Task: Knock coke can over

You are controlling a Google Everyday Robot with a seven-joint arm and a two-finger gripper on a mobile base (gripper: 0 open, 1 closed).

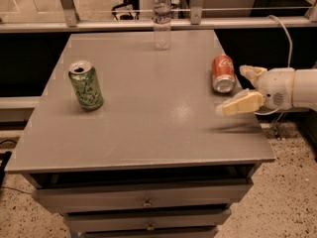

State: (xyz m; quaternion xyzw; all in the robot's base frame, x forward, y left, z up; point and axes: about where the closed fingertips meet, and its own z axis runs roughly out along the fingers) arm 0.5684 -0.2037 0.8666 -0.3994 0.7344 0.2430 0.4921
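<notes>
The red coke can (223,73) lies on its side on the grey table top (148,113), near the right edge, its silver end facing me. My gripper (237,88) comes in from the right, just right of and slightly nearer than the can. Its two cream fingers (241,104) are spread apart and hold nothing. One finger is behind, close to the can; the other is in front. The gripper is not touching the can.
A green can (86,85) stands upright at the left of the table. A clear plastic bottle (161,19) stands at the far edge, middle. Drawers (143,202) are below the top. A metal rail runs behind the table.
</notes>
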